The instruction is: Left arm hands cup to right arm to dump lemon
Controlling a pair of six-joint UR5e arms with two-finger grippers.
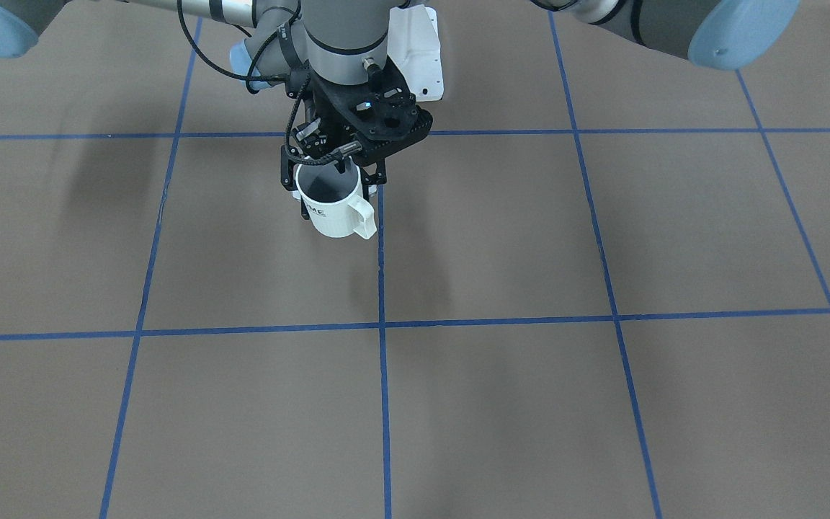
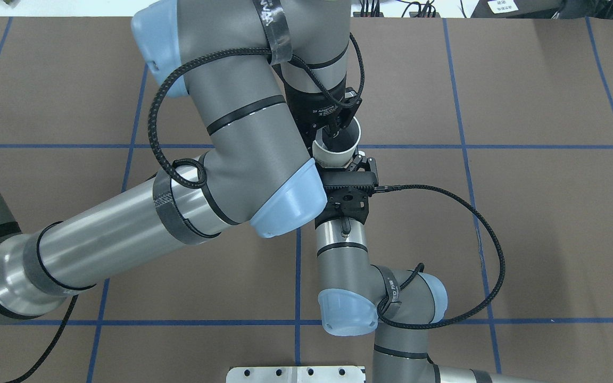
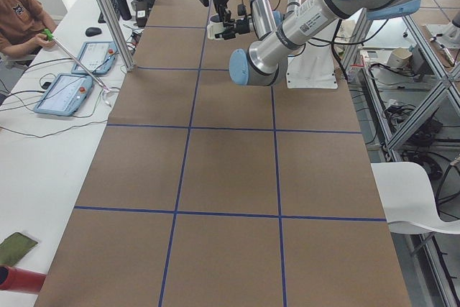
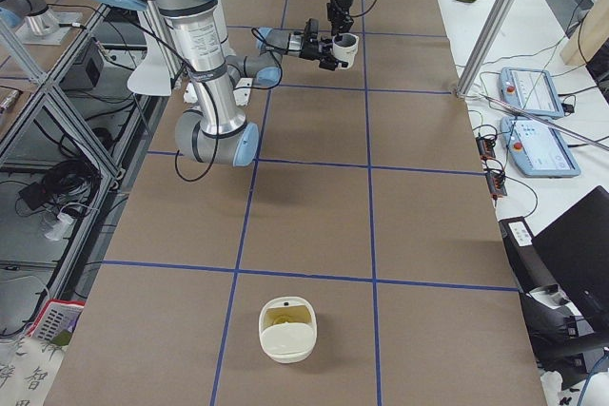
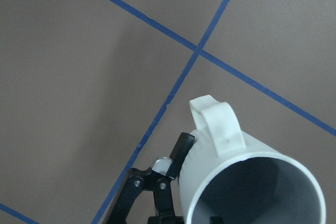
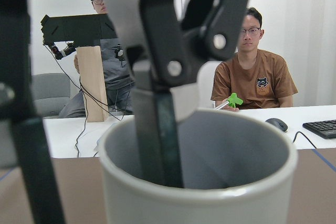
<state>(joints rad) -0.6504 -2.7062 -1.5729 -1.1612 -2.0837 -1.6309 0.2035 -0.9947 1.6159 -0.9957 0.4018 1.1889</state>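
- The cup (image 1: 328,213) is up in the air over the middle part of the table (image 1: 602,418), well away from every edge and corner. It stands upright, mouth up.
- It is a small white mug, dark grey inside. Its square loop handle (image 1: 363,218) points mostly to the robot's left. Dark letters (image 1: 315,212) show on its side, partly hidden.
- I cannot see the lemon. The bottom of the cup is dark in every view, so it may be in there.
- The left gripper (image 2: 334,134) comes straight down from above. Its jaws are part open, and one finger (image 6: 155,129) dips inside the cup. I think it does not pinch the cup's wall yet, because the right gripper holds the cup up.
- The right gripper (image 2: 339,158) reaches in flat from the robot's edge. Its jaws are wide, one on each side of the cup. One finger pad (image 5: 181,148) looks to touch the wall near the handle. It squeezes the cup.
- The step is the hand-over. To do it well, the left gripper should close tight on the cup's wall first. Only then should the right gripper open.
- The right gripper should then back straight out, so its fingers do not catch and tip the cup.
- The left arm (image 2: 242,106) crosses right over the right arm (image 2: 341,250), so both should move slowly.
- A white tub (image 4: 264,330) sits near the table's end on the robot's right. It may be where the lemon goes.
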